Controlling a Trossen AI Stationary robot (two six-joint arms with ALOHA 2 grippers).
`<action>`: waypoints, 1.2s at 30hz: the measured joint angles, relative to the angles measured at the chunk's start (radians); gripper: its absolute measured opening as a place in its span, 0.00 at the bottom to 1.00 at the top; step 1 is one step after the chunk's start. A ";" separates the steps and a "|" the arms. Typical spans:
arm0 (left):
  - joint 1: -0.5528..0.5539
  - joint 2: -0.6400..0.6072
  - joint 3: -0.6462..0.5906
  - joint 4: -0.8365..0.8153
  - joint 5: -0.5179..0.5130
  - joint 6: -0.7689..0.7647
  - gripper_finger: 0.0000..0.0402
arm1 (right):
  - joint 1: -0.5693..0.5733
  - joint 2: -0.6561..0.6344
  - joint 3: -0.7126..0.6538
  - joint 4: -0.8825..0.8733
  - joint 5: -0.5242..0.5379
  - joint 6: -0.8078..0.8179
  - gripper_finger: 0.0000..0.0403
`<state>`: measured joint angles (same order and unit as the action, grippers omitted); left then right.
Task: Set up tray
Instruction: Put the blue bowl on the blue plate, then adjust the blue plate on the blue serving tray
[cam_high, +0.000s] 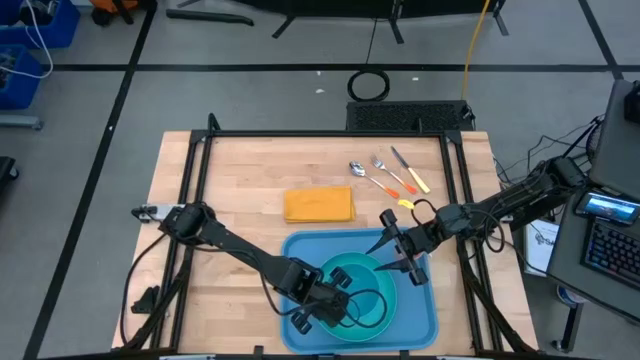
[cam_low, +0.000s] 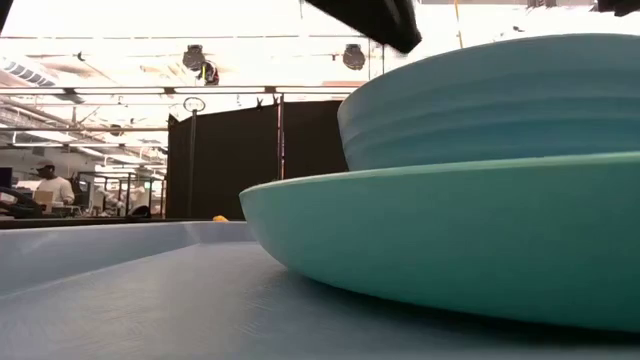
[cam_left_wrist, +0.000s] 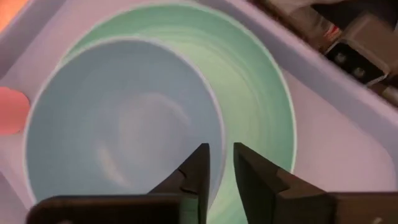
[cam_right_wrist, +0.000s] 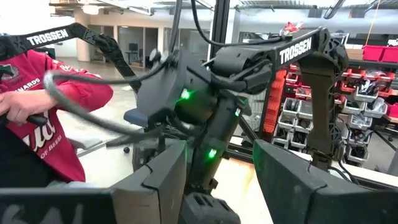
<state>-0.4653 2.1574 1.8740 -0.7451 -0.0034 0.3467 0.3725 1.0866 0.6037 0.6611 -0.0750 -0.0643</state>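
The blue tray (cam_high: 420, 318) lies at the table's near edge. A teal plate (cam_left_wrist: 261, 93) rests flat on the tray's floor, and a pale blue bowl (cam_left_wrist: 118, 118) stands on the plate; the low view shows the bowl (cam_low: 500, 100) sitting in the plate (cam_low: 450, 250). My left gripper (cam_left_wrist: 221, 163) slants down over the bowl's near-left rim. Its fingers are a little apart, one on each side of the rim line. My right gripper (cam_high: 397, 255) hangs open in the air over the tray's far right part, holding nothing. My left gripper has one finger (cam_left_wrist: 198, 165) over the inside of the bowl and the other (cam_left_wrist: 245, 165) outside it, with the rim (cam_left_wrist: 219, 140) showing in the narrow gap. I cannot tell whether either finger touches the rim. The bowl stands upright on the plate.
A folded orange napkin (cam_high: 318, 205) lies just beyond the tray. A spoon (cam_high: 362, 172), a fork (cam_high: 385, 172) and a knife (cam_high: 410, 170) lie at the far right of the table. A person in a red top (cam_right_wrist: 37, 118) is at the table's near side.
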 joint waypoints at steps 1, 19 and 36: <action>0.000 -0.001 0.000 0.005 0.000 -0.002 0.21 | 0.000 0.000 0.000 -0.002 0.000 0.000 0.44; -0.016 -0.080 0.001 -0.149 -0.209 -0.065 0.30 | 0.000 0.000 0.000 -0.009 -0.004 0.023 0.44; -0.030 -0.078 -0.095 -0.281 -0.299 -0.201 0.30 | 0.009 0.000 0.000 -0.019 -0.004 0.045 0.44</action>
<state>-0.4953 2.0796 1.7785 -1.0258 -0.3028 0.1455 0.3819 1.0863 0.6037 0.6421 -0.0790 -0.0189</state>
